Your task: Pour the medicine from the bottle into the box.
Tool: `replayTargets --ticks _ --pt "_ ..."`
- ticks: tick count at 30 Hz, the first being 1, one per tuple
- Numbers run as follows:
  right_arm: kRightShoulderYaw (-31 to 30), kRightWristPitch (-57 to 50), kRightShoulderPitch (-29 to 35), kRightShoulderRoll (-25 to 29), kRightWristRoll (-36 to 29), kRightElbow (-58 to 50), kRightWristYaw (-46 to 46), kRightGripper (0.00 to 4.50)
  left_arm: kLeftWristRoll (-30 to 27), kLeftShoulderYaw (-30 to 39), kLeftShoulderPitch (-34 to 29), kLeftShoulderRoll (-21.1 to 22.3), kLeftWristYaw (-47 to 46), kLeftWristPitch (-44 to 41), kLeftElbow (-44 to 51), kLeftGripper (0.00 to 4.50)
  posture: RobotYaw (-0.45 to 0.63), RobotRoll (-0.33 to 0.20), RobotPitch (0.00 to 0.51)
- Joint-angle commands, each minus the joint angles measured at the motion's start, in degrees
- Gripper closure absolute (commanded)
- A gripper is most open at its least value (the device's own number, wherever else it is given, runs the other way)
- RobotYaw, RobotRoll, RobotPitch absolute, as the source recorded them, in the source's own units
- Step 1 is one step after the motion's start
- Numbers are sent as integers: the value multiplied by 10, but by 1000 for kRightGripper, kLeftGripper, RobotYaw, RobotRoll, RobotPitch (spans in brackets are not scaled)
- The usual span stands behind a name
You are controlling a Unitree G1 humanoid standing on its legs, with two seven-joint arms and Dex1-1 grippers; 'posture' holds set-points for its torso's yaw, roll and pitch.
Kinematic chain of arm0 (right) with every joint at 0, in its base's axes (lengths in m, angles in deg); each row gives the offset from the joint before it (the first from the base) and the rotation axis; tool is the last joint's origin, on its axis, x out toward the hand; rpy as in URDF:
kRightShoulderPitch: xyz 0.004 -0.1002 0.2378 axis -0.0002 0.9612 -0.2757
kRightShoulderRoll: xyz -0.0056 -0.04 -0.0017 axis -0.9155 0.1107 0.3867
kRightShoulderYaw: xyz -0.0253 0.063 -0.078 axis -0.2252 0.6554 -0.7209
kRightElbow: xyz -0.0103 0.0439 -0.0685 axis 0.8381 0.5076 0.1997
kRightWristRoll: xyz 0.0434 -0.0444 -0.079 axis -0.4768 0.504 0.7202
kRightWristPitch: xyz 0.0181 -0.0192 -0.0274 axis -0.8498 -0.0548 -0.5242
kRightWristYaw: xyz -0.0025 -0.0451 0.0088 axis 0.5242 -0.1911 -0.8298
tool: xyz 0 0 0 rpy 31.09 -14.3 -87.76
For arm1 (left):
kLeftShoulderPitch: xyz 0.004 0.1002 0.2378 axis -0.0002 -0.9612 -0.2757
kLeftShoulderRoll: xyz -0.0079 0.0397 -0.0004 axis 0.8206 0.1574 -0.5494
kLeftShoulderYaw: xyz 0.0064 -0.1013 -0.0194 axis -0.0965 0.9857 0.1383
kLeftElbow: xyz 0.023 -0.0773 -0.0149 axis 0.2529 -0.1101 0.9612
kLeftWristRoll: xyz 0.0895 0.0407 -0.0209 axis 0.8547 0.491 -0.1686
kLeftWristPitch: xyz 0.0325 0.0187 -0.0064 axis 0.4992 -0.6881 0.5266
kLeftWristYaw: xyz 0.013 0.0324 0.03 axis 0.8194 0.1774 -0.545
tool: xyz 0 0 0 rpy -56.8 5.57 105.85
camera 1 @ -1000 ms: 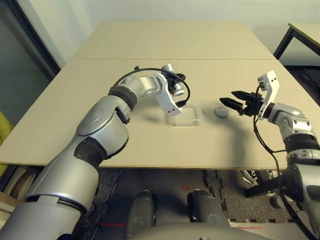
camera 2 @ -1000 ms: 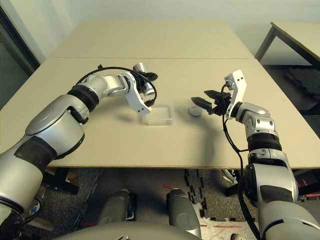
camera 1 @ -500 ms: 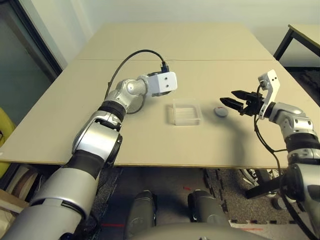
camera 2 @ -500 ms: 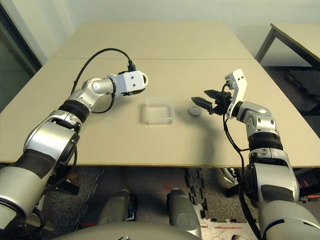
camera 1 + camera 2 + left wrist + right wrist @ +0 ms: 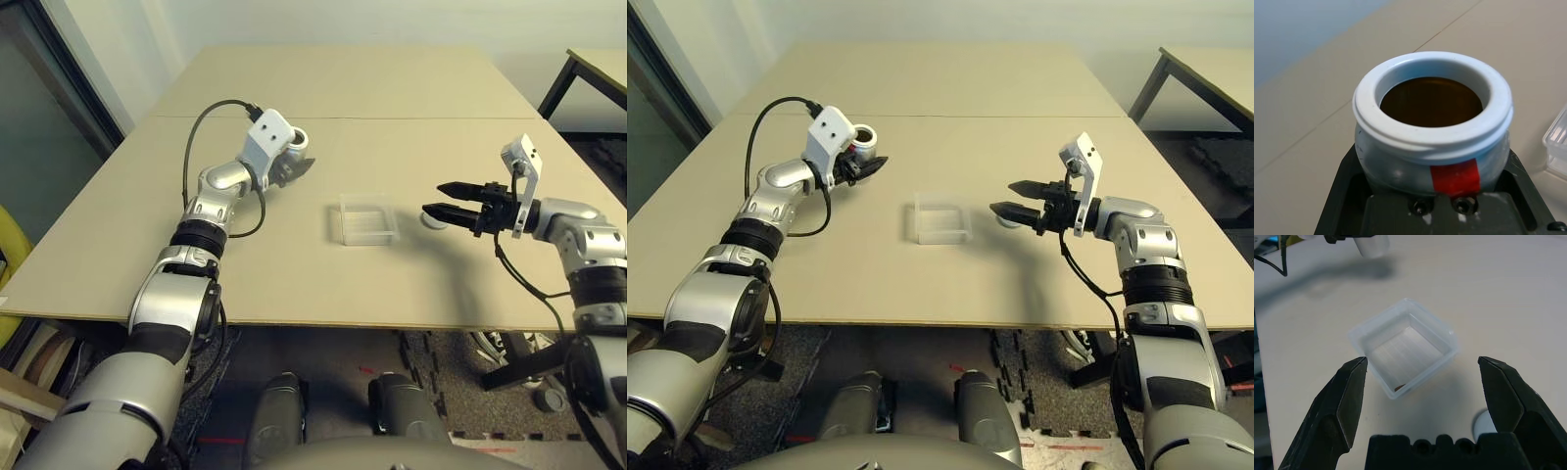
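The left gripper (image 5: 880, 163), clamped on the bottle, has swung back from over the box (image 5: 368, 238), now to its left; the right gripper (image 5: 433, 198), apart and empty, has edged over the cap (image 5: 1485, 425). The bottle (image 5: 1396, 171) has come mouth-up; a brown bit (image 5: 1399, 387) in the box suggests pouring is done
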Motion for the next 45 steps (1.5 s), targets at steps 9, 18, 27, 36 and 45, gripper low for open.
replayTargets --ticks 9,18,27,36,45 --pt "-37 -39 14 9 -19 -75 -21 0 -55 45 -64 -2 -63 -45 67 1751 -18 0 29" --pt "-47 -37 16 6 -22 -75 -21 0 -63 60 -112 -6 -127 -37 91 1751 -20 0 32" --pt "-49 -27 5 2 -18 -51 -22 0 -64 69 -135 -8 -143 -8 65 39 -20 0 33" --pt "-47 -15 -3 7 -16 -31 -24 0 -80 81 -155 -8 -133 26 55 39 -19 0 33" --pt "-51 -1 -10 10 -8 -7 -28 0 -96 86 -239 -7 -155 -36 238 39 4 0 40"
